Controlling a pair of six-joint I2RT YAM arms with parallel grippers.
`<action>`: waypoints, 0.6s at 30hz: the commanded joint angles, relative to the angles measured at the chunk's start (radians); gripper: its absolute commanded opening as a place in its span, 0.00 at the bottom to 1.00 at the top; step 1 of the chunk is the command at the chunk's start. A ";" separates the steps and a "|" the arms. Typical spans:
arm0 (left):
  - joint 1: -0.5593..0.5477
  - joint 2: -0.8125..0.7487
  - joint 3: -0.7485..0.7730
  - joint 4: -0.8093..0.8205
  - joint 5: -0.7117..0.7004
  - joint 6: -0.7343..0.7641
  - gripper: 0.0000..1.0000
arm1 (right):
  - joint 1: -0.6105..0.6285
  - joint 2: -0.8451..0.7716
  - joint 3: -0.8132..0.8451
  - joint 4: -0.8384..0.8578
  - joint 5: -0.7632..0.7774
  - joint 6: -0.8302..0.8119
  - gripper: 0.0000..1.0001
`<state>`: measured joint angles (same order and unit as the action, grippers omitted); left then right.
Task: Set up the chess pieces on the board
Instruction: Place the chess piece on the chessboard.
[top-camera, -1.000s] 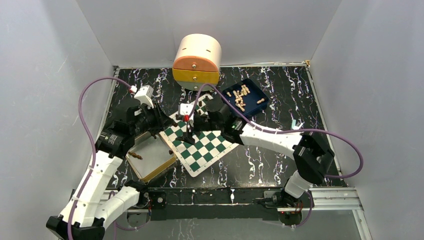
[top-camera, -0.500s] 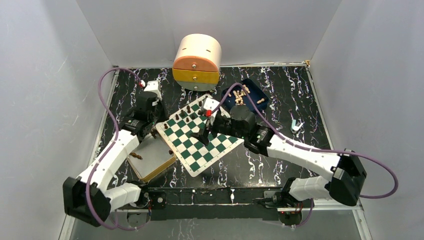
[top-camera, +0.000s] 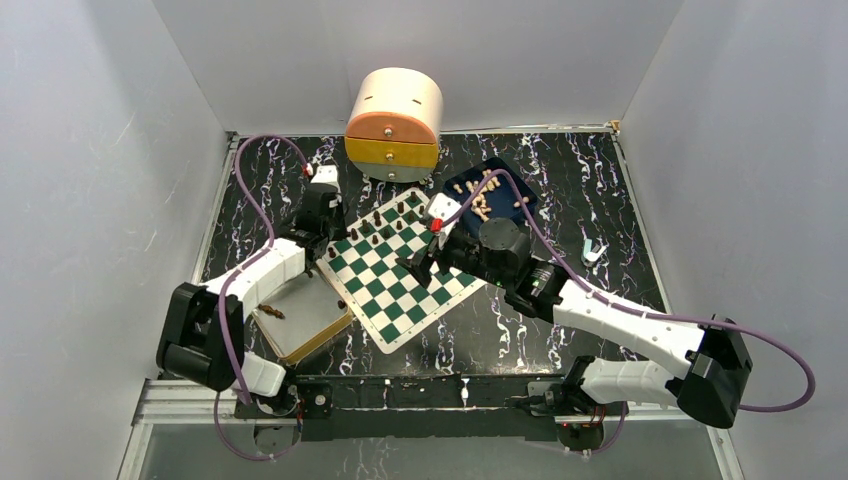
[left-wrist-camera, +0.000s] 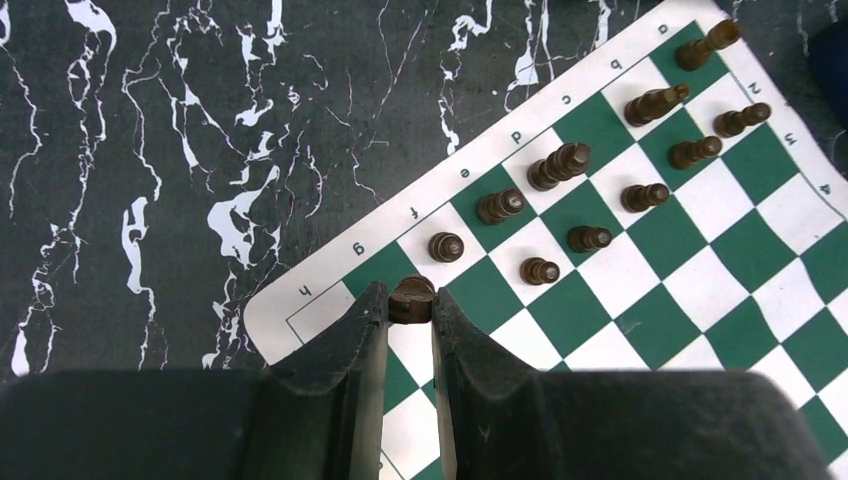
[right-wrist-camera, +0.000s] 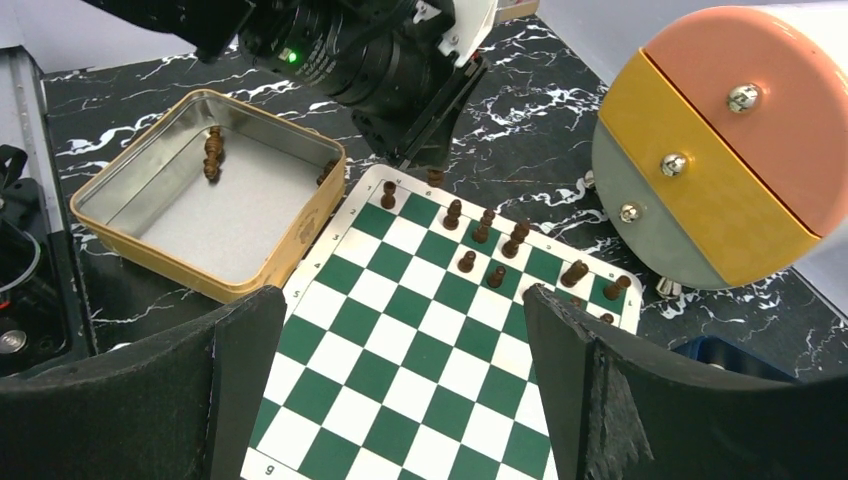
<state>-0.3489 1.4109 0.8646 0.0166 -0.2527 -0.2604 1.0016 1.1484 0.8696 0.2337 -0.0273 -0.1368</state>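
**Dark piece gripped by the left end effector over the g square at the board's edge**

The left end effector (left-wrist-camera: 410, 312) is closed on a dark chess piece (left-wrist-camera: 411, 297), which is seen from above, its long axis upright and pointing toward the wrist camera. The piece is held at the lettered edge of the board (left-wrist-camera: 700, 290), over the green square marked g. It is just beside the edge-row piece on f (left-wrist-camera: 446, 246), and the corner square marked h is bare. Whether its base touches the square cannot be told. The coming move is judged to be a straight lowering and a release, with the neighbour on f to be kept clear. The right end effector (right-wrist-camera: 400, 325) is spread wide and empty above the middle of the board, farther from that corner, so the placement is judged to fall to the left arm. Two spare dark pieces lie in the tin tray (right-wrist-camera: 300, 250).
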 joint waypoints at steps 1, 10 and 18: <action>-0.002 0.013 -0.013 0.073 -0.045 0.010 0.00 | -0.006 -0.041 0.000 0.041 0.053 -0.014 0.99; -0.001 0.054 -0.065 0.127 -0.065 -0.002 0.00 | -0.009 -0.042 -0.004 0.039 0.065 -0.029 0.99; -0.002 0.099 -0.068 0.138 -0.063 -0.007 0.00 | -0.009 -0.042 -0.006 0.039 0.066 -0.034 0.99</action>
<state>-0.3489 1.5028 0.8024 0.1276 -0.2886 -0.2623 0.9951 1.1355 0.8692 0.2333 0.0238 -0.1604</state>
